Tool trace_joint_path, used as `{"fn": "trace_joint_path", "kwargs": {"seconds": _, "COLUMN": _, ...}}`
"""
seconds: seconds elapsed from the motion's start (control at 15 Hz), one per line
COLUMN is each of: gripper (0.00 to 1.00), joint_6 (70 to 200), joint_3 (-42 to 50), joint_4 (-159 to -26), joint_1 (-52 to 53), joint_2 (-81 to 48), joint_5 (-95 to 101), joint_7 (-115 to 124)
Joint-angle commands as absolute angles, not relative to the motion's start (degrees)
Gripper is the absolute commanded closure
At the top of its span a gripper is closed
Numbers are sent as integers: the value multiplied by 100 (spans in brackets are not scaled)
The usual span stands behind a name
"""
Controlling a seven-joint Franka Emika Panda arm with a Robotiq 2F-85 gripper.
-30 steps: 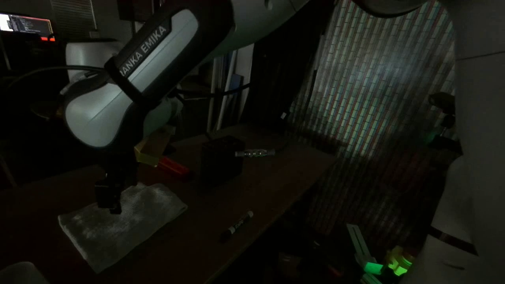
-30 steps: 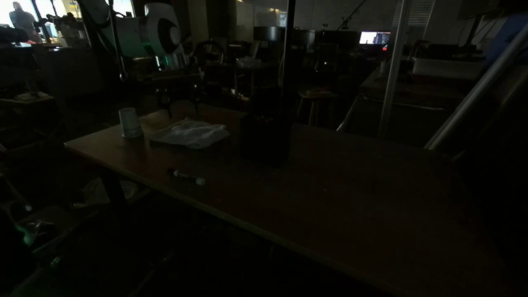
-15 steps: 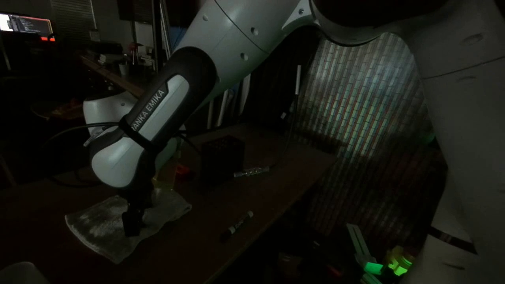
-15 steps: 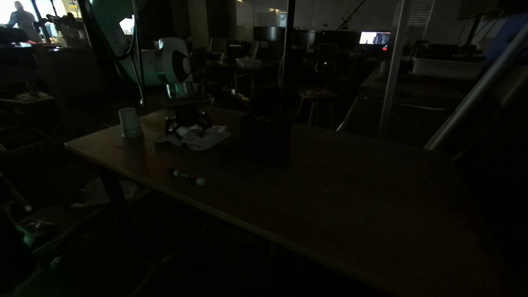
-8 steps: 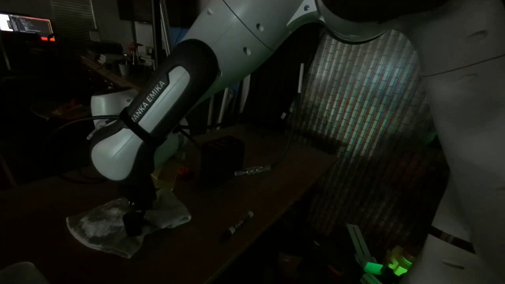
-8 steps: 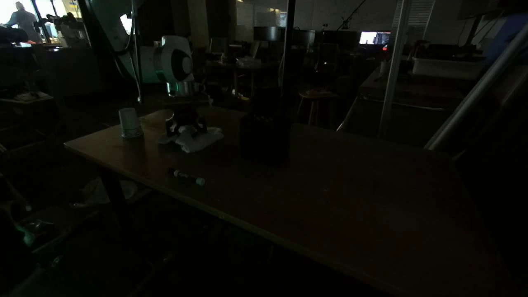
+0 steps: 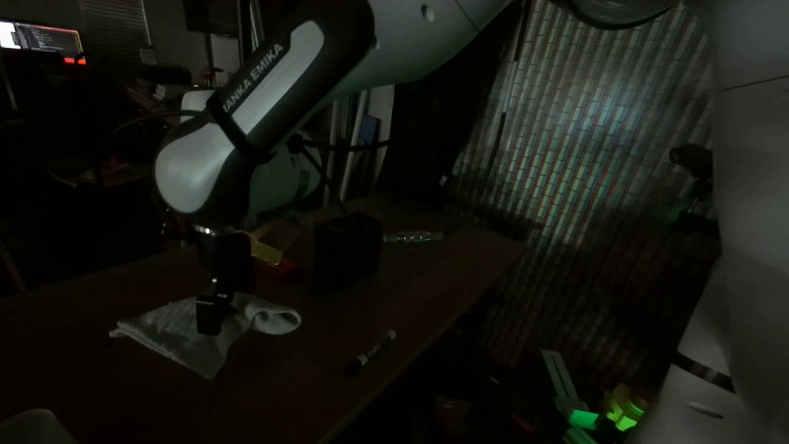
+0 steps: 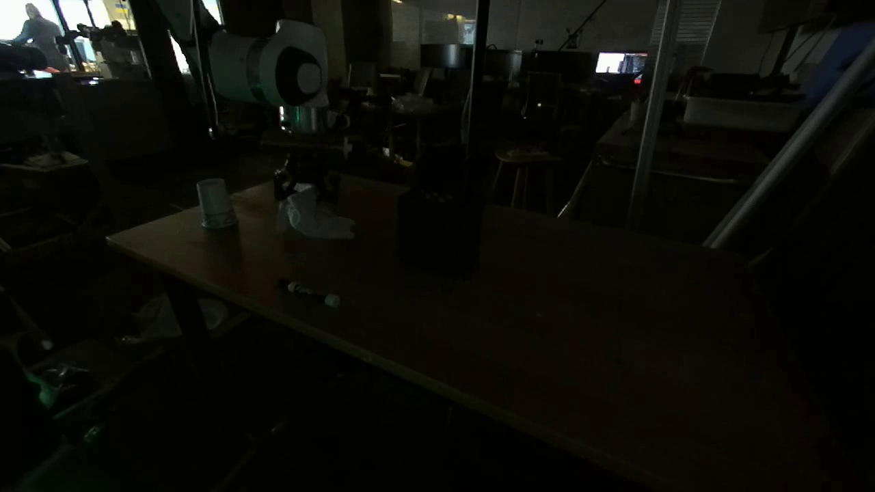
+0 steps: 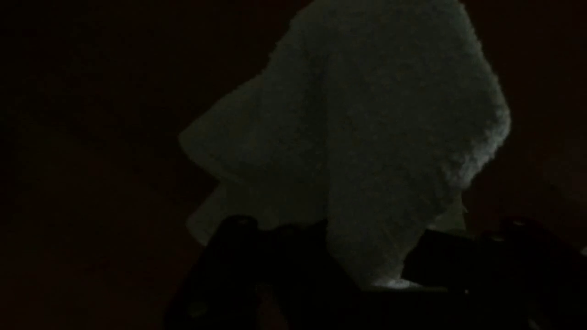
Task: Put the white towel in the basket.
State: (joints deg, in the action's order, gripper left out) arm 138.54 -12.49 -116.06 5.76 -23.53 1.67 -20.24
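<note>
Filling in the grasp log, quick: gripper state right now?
Gripper: closed on the white towel, holding a pinched-up part of it.

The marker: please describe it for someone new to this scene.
In an exterior view, find the brown table. Between its near long edge and the white towel is the marker. Slim, with one pale end, it lies flat; the cup stands.
</note>
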Motion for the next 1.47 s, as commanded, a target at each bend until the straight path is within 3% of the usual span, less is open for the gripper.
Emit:
{"fn": "trace_joint_path", "kwargs": {"seconds": 0.0, "gripper": 100, "joint_6": 13839, "joint_3": -1304, "joint_4": -12482, "joint_1": 138, "joint_2": -1195, "joint_5": -617, "joint_7": -2134}}
{"fn": "trace_joint_path", "kwargs": {"seconds": 0.6, "gripper": 100, "joint_6": 14611, "joint_3": -385, "joint_4": -13280, "joint_1": -108, "joint_2": 559, "joint_5": -952, "joint_7": -1811}}
{"fn": "trace_joint_path", "kwargs": {"seconds": 1.0, "gripper": 100, "joint_6": 15477, "joint_3": -295, "joint_4": -13266, "joint_1": -185, "joint_2": 423, "joint_5": 1448, "joint_7": -791}}
{"fn": "trace_joint_path", "kwargs": {"seconds": 1.4, "gripper": 100, "joint_6": 15470, "joint_3": -195, "joint_4": -12956, "joint_1": -323, "joint_2": -240, "joint_5": 4031, "joint_7": 1334}}
